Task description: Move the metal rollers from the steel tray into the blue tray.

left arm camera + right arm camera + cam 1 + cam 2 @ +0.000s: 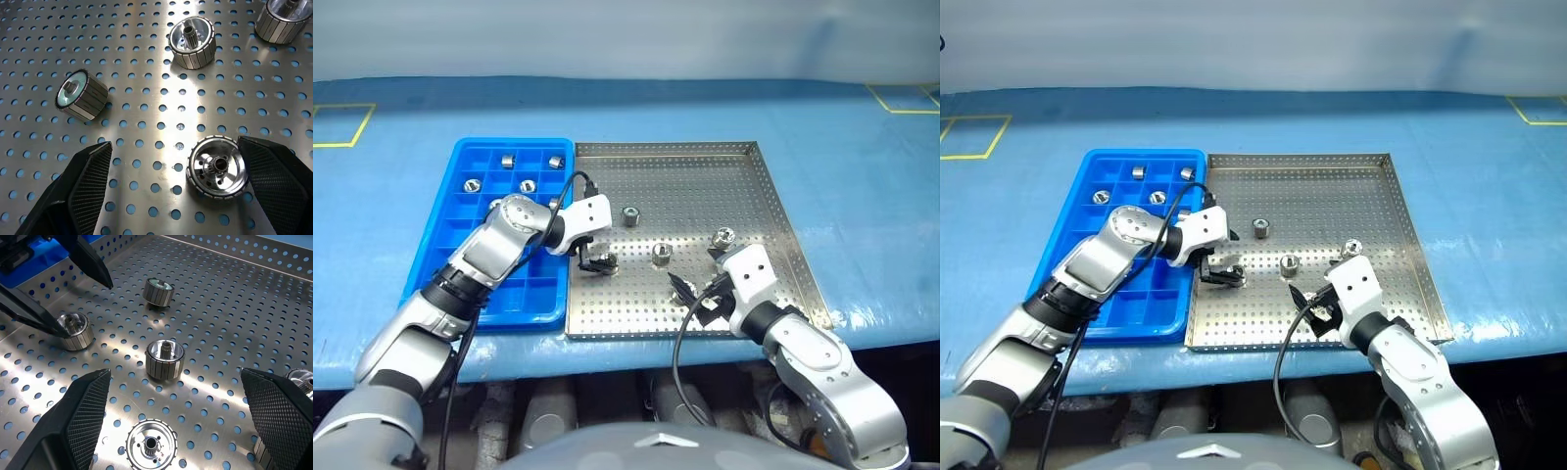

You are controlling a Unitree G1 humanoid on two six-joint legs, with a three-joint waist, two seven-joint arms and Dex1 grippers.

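I have the left claw (591, 262) down over the near-left part of the steel tray (773, 206), fingers spread wide, with one of the metal rollers (216, 167) lying flat between them. In the left wrist view that roller sits hard by one finger (276, 183) and well off the other (83, 188), so the claw is not centred on it. That is my main worry: if I close from here, the near finger meets the roller first and may shove it across the slick perforated floor, or tip it onto its ribbed side so it rolls off.

The right claw (173, 421) is also wide open and holding nothing. It hovers low over the near middle of the tray with another roller (150, 446) just under it and one more (165, 359) standing further in. The two claws work close together here; the left fingers show in the right wrist view right beside the roller I am after. If I move both at once, they could knock each other or scatter the rollers.

I count four or five rollers left in the steel tray, though the claws hide part of the floor, so I may be one off. Several already sit in the far cells of the blue tray (435, 274), which lies just beside the steel tray on the desk (862, 166). On the carry, I could clip the steel tray's raised rim or drop the roller into an occupied cell.
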